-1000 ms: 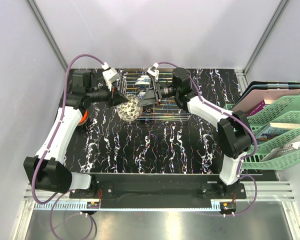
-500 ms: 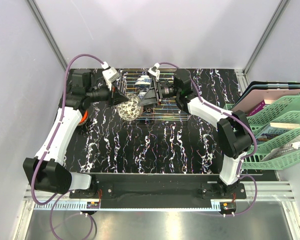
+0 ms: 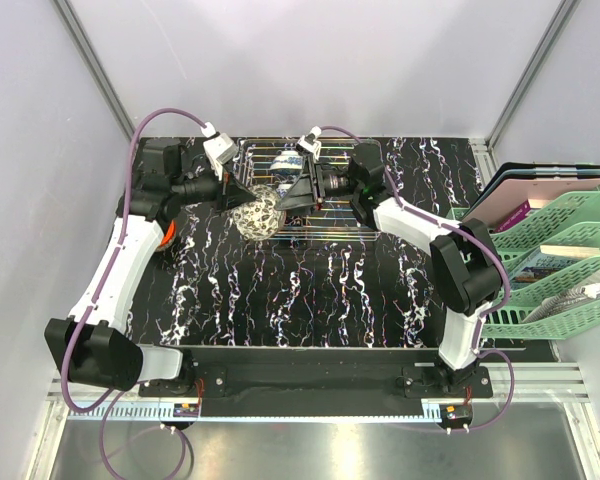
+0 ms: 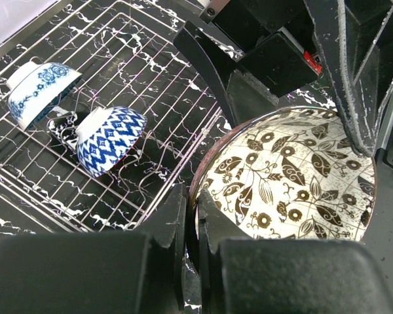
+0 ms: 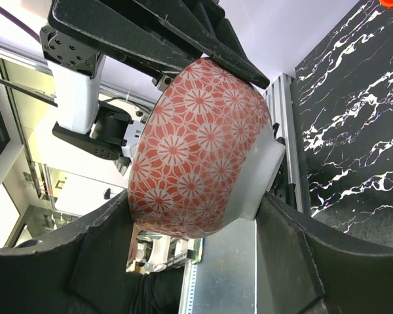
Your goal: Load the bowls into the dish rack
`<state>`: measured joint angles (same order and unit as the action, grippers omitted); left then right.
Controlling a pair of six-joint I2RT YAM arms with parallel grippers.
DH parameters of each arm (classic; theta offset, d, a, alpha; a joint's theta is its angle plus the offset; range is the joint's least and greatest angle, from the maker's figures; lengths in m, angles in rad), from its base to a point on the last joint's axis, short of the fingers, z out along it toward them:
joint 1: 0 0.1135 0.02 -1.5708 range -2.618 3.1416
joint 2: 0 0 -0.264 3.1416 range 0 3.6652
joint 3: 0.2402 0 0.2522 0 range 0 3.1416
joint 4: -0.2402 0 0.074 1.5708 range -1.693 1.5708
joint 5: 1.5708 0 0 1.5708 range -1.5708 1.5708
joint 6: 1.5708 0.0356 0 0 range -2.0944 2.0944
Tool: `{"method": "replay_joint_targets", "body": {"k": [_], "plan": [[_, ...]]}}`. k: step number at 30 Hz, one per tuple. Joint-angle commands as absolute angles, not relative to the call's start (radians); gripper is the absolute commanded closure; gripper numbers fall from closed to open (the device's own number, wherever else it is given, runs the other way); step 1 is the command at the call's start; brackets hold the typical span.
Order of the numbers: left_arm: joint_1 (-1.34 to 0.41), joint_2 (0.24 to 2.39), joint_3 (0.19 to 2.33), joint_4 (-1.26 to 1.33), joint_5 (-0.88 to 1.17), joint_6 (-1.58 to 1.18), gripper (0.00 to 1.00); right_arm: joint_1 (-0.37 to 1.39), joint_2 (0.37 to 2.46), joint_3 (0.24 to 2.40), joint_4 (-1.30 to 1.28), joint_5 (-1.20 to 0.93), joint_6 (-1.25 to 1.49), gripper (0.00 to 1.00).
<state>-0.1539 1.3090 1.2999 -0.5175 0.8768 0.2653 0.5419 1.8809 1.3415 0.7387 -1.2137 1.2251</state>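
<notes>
Status: two bowls are in the dish rack (image 4: 150, 62). The white bowl with blue flowers (image 4: 38, 91) and the blue zigzag bowl (image 4: 111, 139) both lie tipped on their sides on the wire grid. They sit close together, not touching as far as I can tell.

Third one is in hand: the red-flowered bowl (image 5: 196, 150), leaf print inside, white foot. My left gripper (image 4: 193, 212) is pinched almost fully closed on its rim, one finger inside and one outside. It carries the bowl on edge, mouth toward the left wrist camera. In the top view the bowl hangs at the rack's near-left corner, overlapping the rack's edge. Can't tell whether it touches the wire.

My right gripper (image 3: 290, 195) reaches in from the other side, jaws wide, one finger on each side of the bowl's body. In the right wrist view the fingers (image 5: 295, 261) sit right up against the rim and the foot. I can't tell whether they press or only flank, so no confirmed grip on the right.

Judgement: this looks like a handover or a two-handed set-down, roughly two thirds done for the bowls I can see. Left to do:
- get this bowl fully over the grid
- lay it by the other two, where bare grid shows
- let go with both grippers

I see no fourth bowl in any view; can't rule out more out of shot.
</notes>
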Motion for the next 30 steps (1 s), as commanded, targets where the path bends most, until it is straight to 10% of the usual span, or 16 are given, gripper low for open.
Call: {"method": "replay_joint_targets", "body": {"k": [1,8,30], "plan": [[-0.167,1.287,1.302,-0.425,0.865,0.256,0.81,0.584,1.868,1.353,0.838,-1.209,1.249,0.75],[-0.167,1.287,1.299,-0.423,0.848,0.259,0.48,0.587,1.868,1.351,0.796,-1.201,1.220,1.00],[-0.132,1.250,1.281,-0.495,0.759,0.310,0.48,0.535,1.844,1.394,0.395,-1.140,0.901,1.00]]}}
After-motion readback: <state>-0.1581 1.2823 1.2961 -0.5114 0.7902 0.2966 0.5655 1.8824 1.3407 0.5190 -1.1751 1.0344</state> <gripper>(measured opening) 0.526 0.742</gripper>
